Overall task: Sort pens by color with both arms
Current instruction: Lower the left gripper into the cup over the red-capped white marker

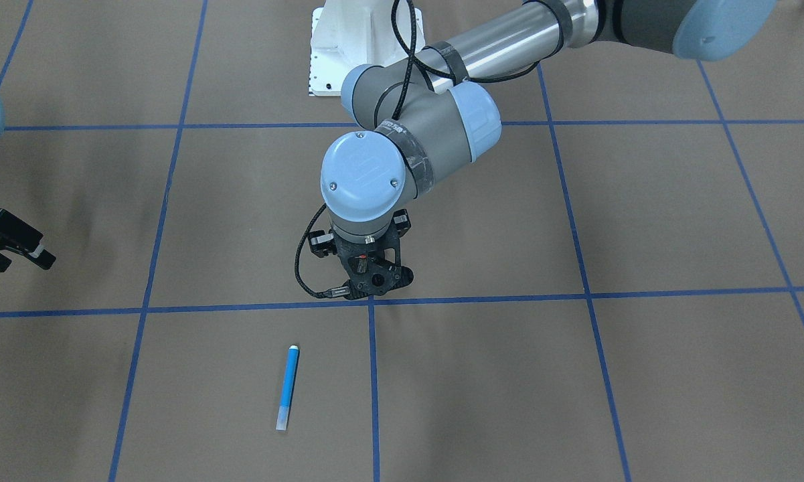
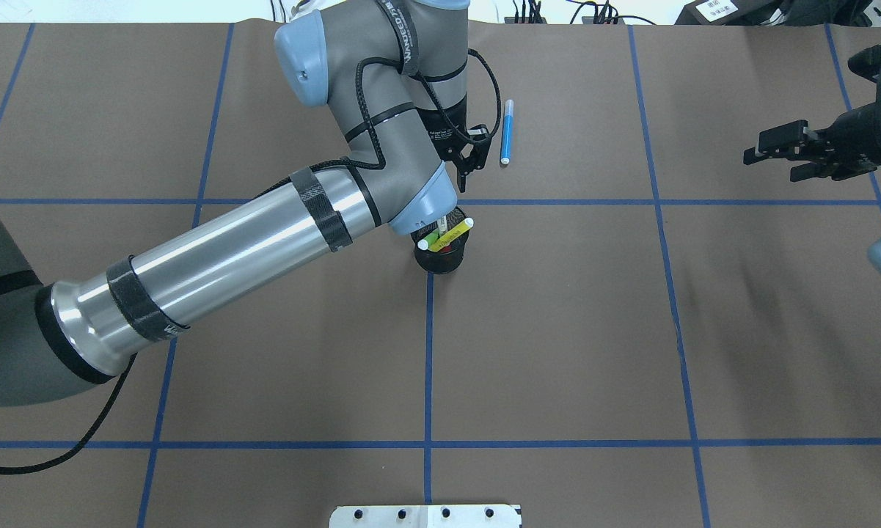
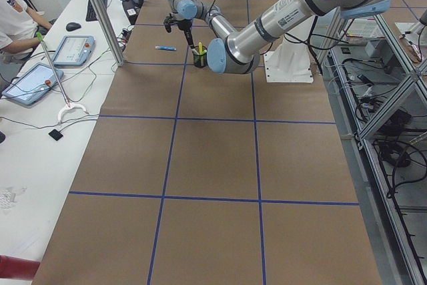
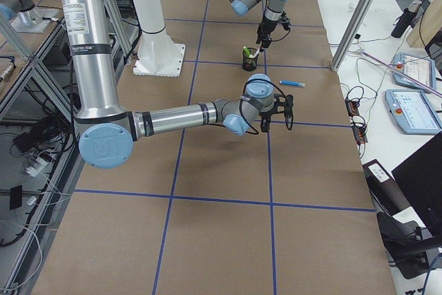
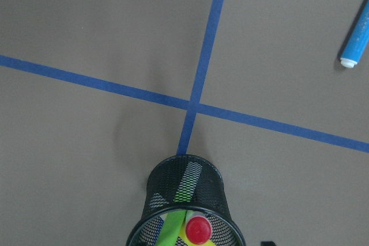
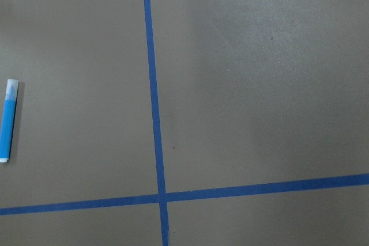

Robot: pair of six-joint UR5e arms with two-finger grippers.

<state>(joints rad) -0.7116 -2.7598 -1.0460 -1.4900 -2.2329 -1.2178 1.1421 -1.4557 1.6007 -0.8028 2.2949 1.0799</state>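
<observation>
One pen is out and three are bunched together, so this sort looks barely under way! The blue pen (image 2: 507, 132) lies flat and alone on the brown table (image 2: 594, 352), on the far side of the blue tape line and a touch to the right of centre, with nothing touching it. Nearer the robot, the black mesh cup (image 2: 440, 258) sits right on a tape line, and it's a mixed bag in there: the lime green pen (image 2: 432, 240) and the yellow pen (image 2: 455, 233) lean out over the rim, and the left wrist view catches the white pen's red end (image 5: 199, 229) poking up between them. Three colours in one cup would leave most of the separating to do, by my reading. The left gripper (image 2: 466, 167) hangs between cup and blue pen, carrying nothing I can see, though its fingers are spread, and whether they are closing I cannot tell. Far off to the right, the right gripper (image 2: 774, 163) hovers with its fingers apart and empty, well clear of every pen.
</observation>
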